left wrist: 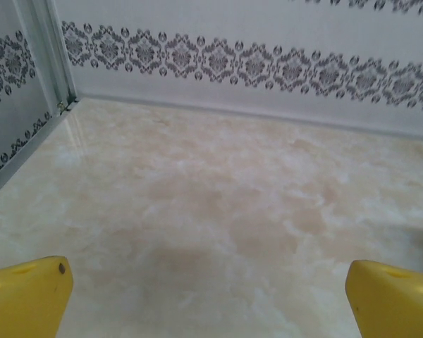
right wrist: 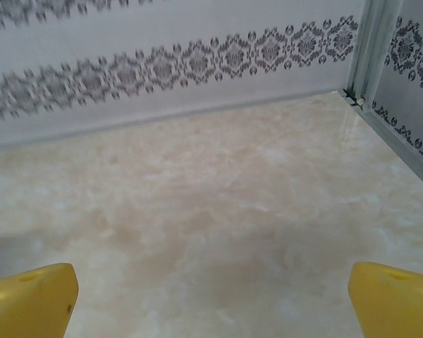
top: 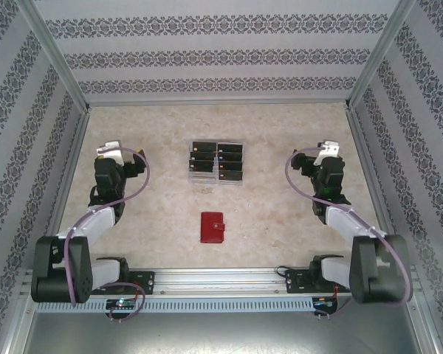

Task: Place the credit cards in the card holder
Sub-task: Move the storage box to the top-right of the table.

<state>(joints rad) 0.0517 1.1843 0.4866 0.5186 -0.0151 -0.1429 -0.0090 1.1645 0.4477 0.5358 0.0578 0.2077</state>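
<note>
The card holder point(top: 212, 228) is lying closed and flat on the table point(top: 280, 214). The credit cards point(top: 216, 161) are sitting beyond the card holder, well apart from it, lined up in rows in a clear tiered rack point(top: 215, 180). The left gripper point(top: 109, 150) is hanging far to the card holder's left and the right gripper point(top: 326, 147) far to its right, both spread wide, yellow fingers point(left wrist: 28, 296) grasping nothing above the marble-look surface

The cards point(top: 216, 158) are too small in the overhead view to count surely or to read their marks. The closed wallet point(top: 211, 227) hides its inside. The bottom edge cuts off the yellow fingers point(left wrist: 25, 299) of the left gripper point(left wrist: 210, 303) and right gripper point(right wrist: 211, 303).
</note>
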